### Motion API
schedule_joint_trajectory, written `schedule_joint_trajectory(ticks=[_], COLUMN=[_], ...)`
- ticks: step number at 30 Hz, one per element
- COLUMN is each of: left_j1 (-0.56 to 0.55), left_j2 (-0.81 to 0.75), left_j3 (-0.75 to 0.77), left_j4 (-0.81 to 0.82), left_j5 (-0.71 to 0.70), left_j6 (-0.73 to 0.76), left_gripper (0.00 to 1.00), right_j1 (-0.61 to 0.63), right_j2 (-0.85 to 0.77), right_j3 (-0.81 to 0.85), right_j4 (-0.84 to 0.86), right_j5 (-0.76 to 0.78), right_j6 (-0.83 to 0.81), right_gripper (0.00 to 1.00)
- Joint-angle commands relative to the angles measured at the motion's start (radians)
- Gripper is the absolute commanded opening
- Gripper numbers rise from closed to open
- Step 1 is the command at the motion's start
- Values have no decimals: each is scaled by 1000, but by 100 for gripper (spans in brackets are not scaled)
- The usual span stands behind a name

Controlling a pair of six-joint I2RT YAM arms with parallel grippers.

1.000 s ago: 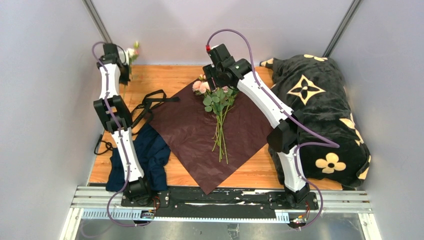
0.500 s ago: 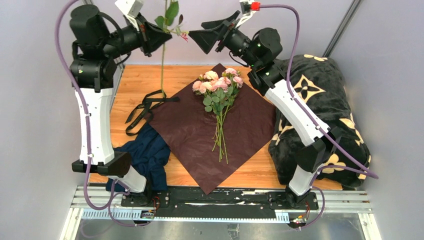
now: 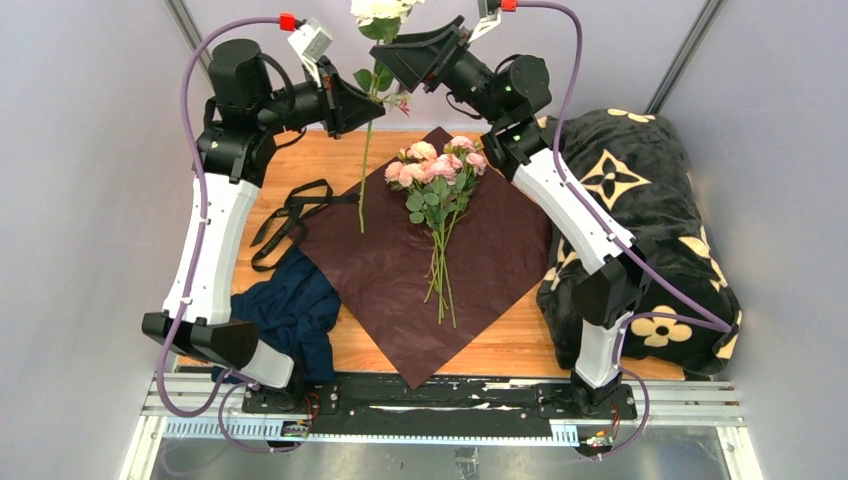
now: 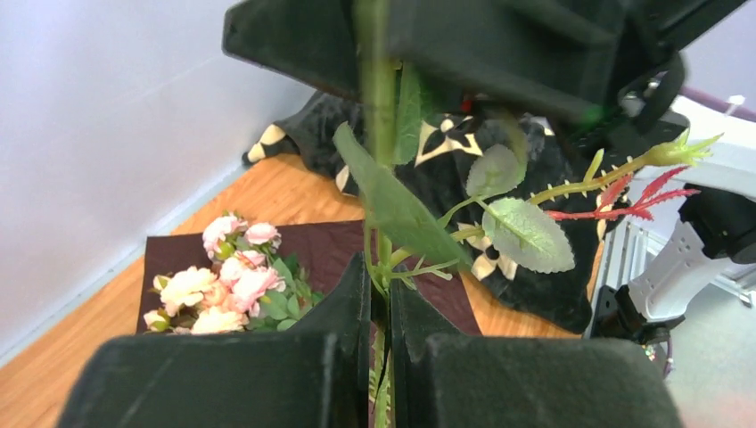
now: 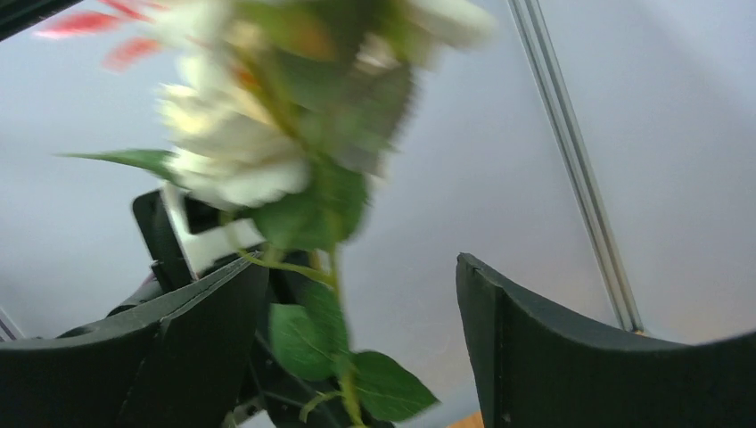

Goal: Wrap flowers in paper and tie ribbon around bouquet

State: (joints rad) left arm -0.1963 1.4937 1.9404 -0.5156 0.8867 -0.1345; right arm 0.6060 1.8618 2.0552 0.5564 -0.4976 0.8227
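Both arms have closed in overhead; the left gripper (image 3: 362,100) pinches a lone white rose (image 3: 363,170), right gripper (image 3: 415,45) spread beside it. A fumbled handover could drop it, missing the flowers (image 3: 437,170) on the paper (image 3: 380,270).

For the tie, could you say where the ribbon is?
Top view: the ribbon lies at the left corner of the paper, beyond the blue cloth.

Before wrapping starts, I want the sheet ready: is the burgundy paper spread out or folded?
Spread out. The paper lies open as a flat diamond, with the flowers lying on top and no edge folded over them.
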Motion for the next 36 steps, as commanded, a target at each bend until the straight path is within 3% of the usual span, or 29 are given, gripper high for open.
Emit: schedule_joint_trajectory(ticks=[1, 2, 3, 4, 9, 10, 12, 13, 17, 19, 23, 32, 36], left_j1=[-10, -12, -13, -15, -18, -18, -17, -17, -15, -15, -15, -15, -15], left_j2=[-71, -74, -76, -75, -74, -77, -75, -74, -80, -84, -53, -54, -69], left_j3=[-47, -55, -62, -65, -109, -128, -162, -175, -261, -330, -435, -582, -622], left_j4=[84, 83, 79, 71, 46, 37, -17, -59, -201, -225, -264, -290, -290], left_j5=[26, 28, 29, 29, -16, -43, -100, -136, -396, -543, -702, -779, -782], left_j6=[-24, -24, -24, -26, -37, -44, -27, -7, 104, 127, 154, 169, 164], left_gripper=[0, 0, 0, 0, 0, 21, 94, 99, 100, 100, 100, 100, 100], right_j1=[5, 4, 4, 4, -6, -14, -40, -60, -121, -119, -92, -87, -86], right_j2=[15, 19, 26, 30, 31, 25, 14, 11, 37, 69, 172, 424, 466], right_j3=[38, 47, 57, 71, 75, 71, 76, 81, 69, 18, -11, 88, 88], right_j4=[-44, -51, -63, -82, -173, -223, -401, -513, -1084, -1206, -1235, -1255, -1192], right_j5=[-1, -4, -10, -15, -23, -11, 32, 47, 145, 180, 241, 477, 487], right_j6=[30, 31, 28, 25, 21, 16, -12, -28, -113, -138, -194, -294, -312], right_gripper=[44, 21, 6, 0, 0, 0, 0, 0, 0, 0, 0, 0, 0])
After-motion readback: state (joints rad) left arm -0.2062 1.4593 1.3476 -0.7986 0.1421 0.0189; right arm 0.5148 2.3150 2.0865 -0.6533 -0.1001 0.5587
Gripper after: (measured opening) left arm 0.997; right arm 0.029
